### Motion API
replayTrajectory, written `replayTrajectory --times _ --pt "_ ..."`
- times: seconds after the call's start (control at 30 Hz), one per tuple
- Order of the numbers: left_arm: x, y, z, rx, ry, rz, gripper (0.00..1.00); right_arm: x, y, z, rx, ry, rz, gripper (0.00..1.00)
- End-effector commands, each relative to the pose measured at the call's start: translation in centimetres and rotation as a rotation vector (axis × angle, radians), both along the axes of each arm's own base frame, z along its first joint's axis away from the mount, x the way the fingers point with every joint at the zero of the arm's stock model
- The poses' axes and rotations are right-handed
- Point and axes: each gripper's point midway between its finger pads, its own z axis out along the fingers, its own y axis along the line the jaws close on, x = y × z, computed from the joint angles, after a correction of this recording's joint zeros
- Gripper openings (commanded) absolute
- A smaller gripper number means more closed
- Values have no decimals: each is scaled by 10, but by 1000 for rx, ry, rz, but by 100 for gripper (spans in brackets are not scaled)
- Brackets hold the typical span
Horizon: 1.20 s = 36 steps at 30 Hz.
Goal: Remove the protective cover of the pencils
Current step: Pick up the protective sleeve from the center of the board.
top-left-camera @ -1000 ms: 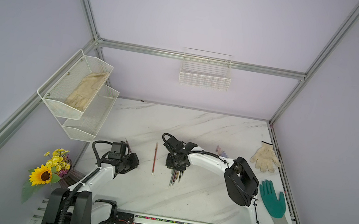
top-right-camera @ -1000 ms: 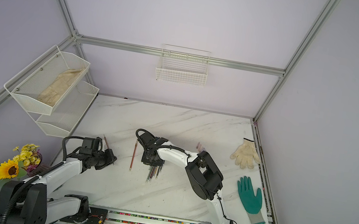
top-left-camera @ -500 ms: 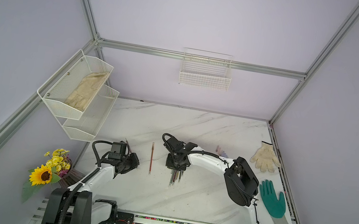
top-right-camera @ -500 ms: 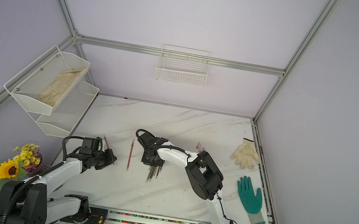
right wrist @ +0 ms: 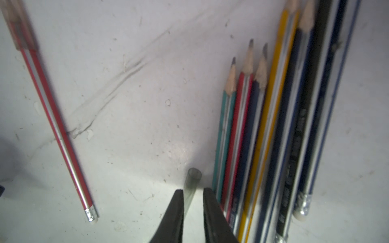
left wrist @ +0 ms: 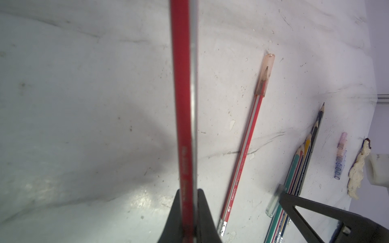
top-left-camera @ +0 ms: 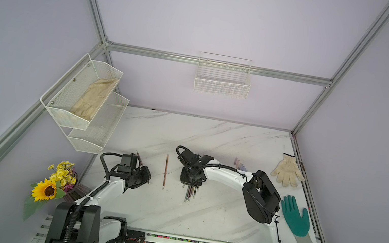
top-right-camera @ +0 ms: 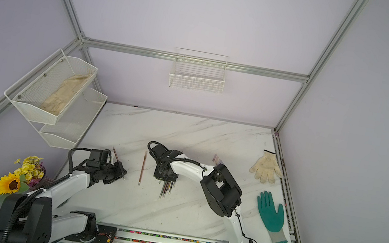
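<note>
While the left gripper [left wrist: 190, 195] clamps a red pencil [left wrist: 182, 88], the right gripper [right wrist: 193, 190], slightly parted, closes around a clear cap [right wrist: 194, 175] beside the pencils [right wrist: 265, 126].

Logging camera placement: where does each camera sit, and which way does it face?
Top views: overhead, looking down on the table; left arm and right arm show.
Left wrist: on left arm, along left fingers shut on red pencil.
Right wrist: on right arm, along right fingers closing around clear cap beside pencils.
Shared: both wrist views show capped pencil.
</note>
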Motion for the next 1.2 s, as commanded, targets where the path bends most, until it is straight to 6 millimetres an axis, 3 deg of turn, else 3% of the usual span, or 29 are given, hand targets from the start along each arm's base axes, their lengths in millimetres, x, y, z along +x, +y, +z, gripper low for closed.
replayTrajectory --times 0.0,0.43,0.7,0.8,0.97,1.07,1.17 --pt "6 -3 6 -6 -42 -25 0 -4 0 -13 -19 23 -14 20" --pt "6 -3 7 -7 -42 -24 0 -2 -2 -27 -58 30 -15 17" --pt "6 -3 6 -8 -39 -26 0 1 10 -17 -8 16 0 9" --pt "5 -4 7 -13 -44 -30 0 10 23 1 44 -8 -3 9" --pt "3 -9 13 -35 -76 -46 0 46 31 63 143 -117 -62 9" --pt "4 -13 19 -52 -91 -61 0 69 8 90 175 -159 -107 9" --pt "5 -16 24 -69 -104 -74 0 88 -36 108 176 -194 -165 9"
